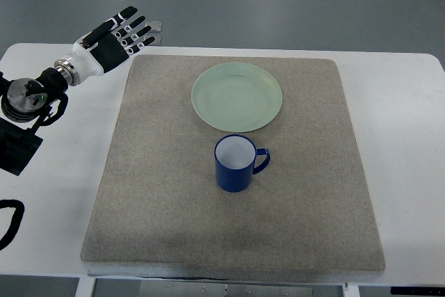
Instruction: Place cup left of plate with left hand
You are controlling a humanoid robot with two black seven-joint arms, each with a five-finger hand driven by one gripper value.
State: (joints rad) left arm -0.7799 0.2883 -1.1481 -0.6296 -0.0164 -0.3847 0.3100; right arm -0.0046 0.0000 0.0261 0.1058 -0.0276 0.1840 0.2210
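Note:
A blue cup [235,163] with a white inside stands upright on the grey mat [160,193], its handle pointing right. Just behind it lies a pale green plate [237,97], apart from the cup. My left hand [124,33] hovers at the mat's far left corner, well away from the cup, with its fingers spread and nothing in them. The right arm does not show.
The mat lies on a white table [55,172] whose far edge runs behind the plate. My left arm's black joints [24,102] sit over the table's left side. A black cable loop [8,217] lies at the left edge.

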